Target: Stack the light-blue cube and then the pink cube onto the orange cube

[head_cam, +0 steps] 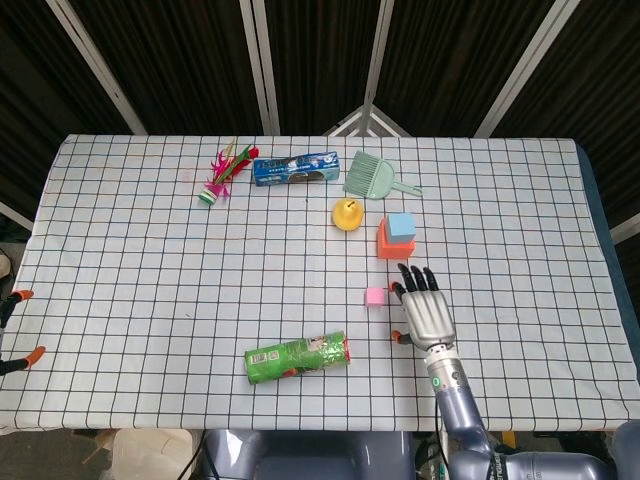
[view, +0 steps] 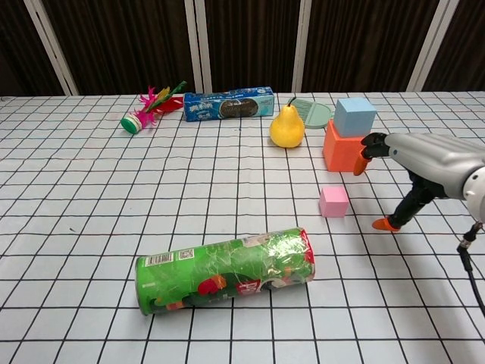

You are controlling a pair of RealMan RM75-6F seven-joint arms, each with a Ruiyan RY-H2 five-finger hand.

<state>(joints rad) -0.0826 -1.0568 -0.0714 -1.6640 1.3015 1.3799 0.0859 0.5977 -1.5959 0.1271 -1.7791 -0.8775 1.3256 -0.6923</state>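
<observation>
Right robot hand (head_cam: 425, 313) beside the pink cube (head_cam: 374, 295)
Fingers spread, holding nothing, apparently not touching; light-blue cube (head_cam: 401, 226) sits atop orange cube (head_cam: 392, 247).

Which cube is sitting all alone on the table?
The pink cube. The light-blue cube sits stacked on the orange cube, but the pink one touches neither.

Light-blue cube (head_cam: 401, 226) sits atop orange cube (head_cam: 391, 246), offset toward its far right corner. Small pink cube (head_cam: 374, 295) lies alone on table, nearer you, well apart.
</observation>
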